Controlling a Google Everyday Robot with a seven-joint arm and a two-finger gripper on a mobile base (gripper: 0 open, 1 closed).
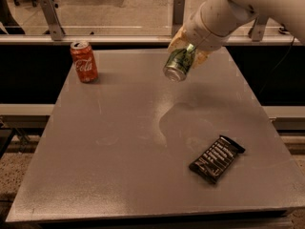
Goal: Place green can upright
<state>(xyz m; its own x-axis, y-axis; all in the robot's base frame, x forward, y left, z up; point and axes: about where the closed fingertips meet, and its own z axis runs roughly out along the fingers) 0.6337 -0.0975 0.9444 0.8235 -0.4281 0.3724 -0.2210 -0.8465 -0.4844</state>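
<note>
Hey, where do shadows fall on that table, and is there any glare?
Camera view: the gripper, above the table's far side, holds the green can tilted in the air. Its soft dark shadow lies below, short of the black wrapped bar. The red can shadows rightward. There is faint sheen mid-table, no hard glare.

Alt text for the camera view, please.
The gripper holds the green can tilted in the air over the far side of the table. A red can stands upright at the far left corner; a dark snack bar lies flat near the right edge.
</note>
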